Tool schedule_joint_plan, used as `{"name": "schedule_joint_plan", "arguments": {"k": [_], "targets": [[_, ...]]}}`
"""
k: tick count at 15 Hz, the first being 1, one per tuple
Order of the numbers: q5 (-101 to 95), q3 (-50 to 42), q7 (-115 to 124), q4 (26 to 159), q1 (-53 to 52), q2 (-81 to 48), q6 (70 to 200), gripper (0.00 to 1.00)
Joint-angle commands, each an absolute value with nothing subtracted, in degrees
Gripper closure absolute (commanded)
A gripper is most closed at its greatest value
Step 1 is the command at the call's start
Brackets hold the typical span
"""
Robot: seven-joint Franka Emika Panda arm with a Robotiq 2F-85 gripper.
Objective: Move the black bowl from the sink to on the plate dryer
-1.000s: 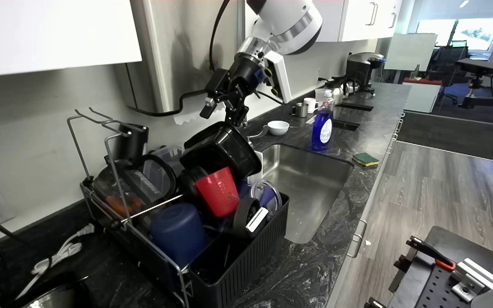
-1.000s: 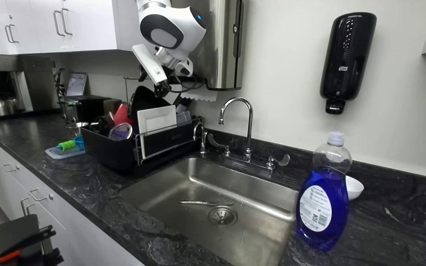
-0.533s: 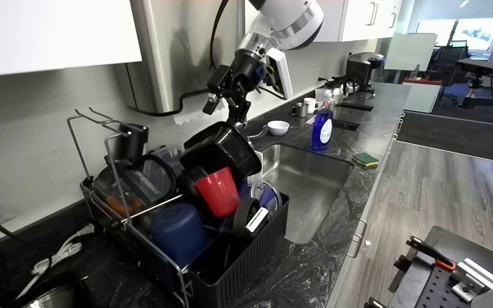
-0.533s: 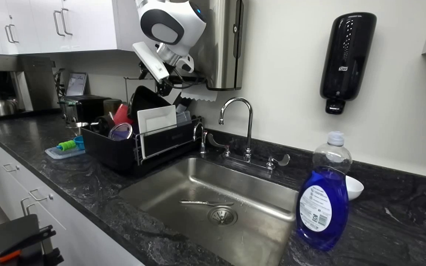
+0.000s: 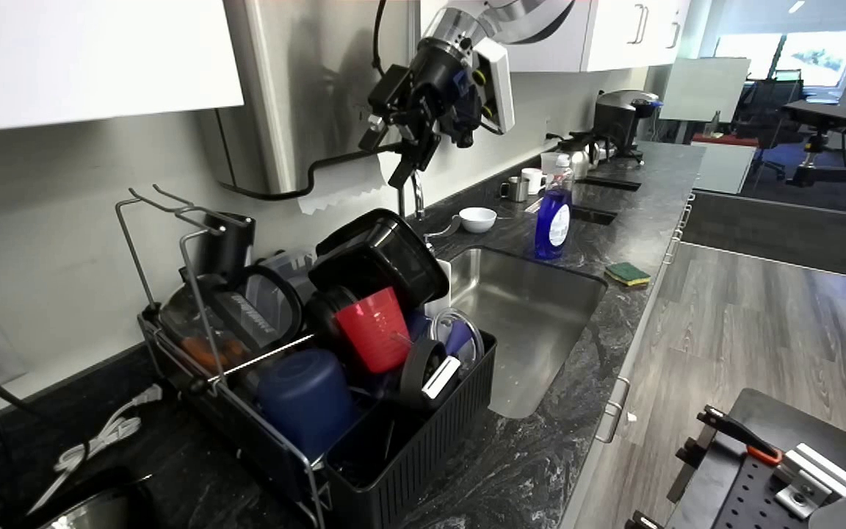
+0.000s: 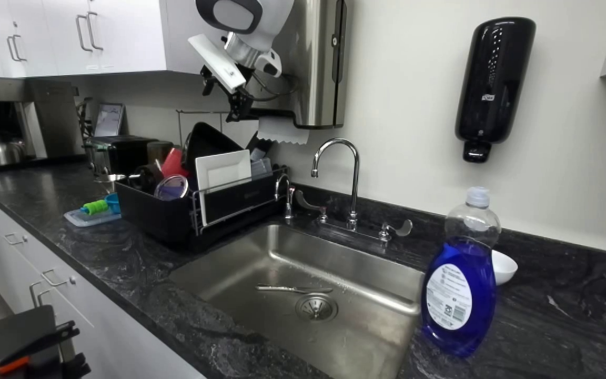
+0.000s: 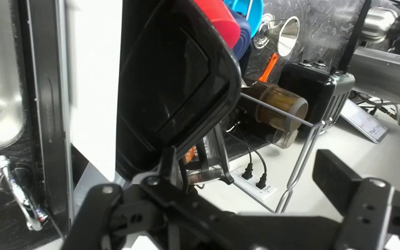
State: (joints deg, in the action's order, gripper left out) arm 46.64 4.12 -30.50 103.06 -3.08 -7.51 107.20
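Note:
The black bowl (image 5: 393,261), squarish and glossy, lies tilted on top of the dishes in the black plate dryer (image 5: 423,448). It also shows in an exterior view behind a white plate (image 6: 208,141) and large in the wrist view (image 7: 175,80). My gripper (image 5: 389,154) is open and empty, above the bowl and apart from it. In the wrist view the two fingers (image 7: 248,162) stand wide apart with the wall and rack wire seen between them. The sink (image 6: 292,326) beside the dryer holds a knife (image 6: 293,289) and no bowl.
The dryer also holds a red cup (image 5: 373,329), a blue container (image 5: 305,400) and a white square plate (image 6: 224,171). A steel dispenser (image 5: 327,88) hangs on the wall behind my gripper. A faucet (image 6: 355,179) and a blue soap bottle (image 6: 458,295) stand by the sink.
My gripper has risen away from the black bowl and, in an exterior view, moved slightly right. The bowl has stayed in place on the dryer.

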Motion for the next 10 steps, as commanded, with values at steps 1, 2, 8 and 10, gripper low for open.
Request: {"name": "schedule_joint_plan", "arguments": {"k": [1,2,8,10], "targets": [[41.8,3.4,-28.9,103.5,-2.4,-5.2,107.0,0.00],[40.6,3.1,-28.8,103.7,-2.2,-4.5,107.3,0.00],[33.2,1.6,-27.7,105.3,-1.3,-1.3,107.9,0.00],[30.8,1.1,-27.7,106.0,-0.9,-0.6,108.0,0.00]]}}
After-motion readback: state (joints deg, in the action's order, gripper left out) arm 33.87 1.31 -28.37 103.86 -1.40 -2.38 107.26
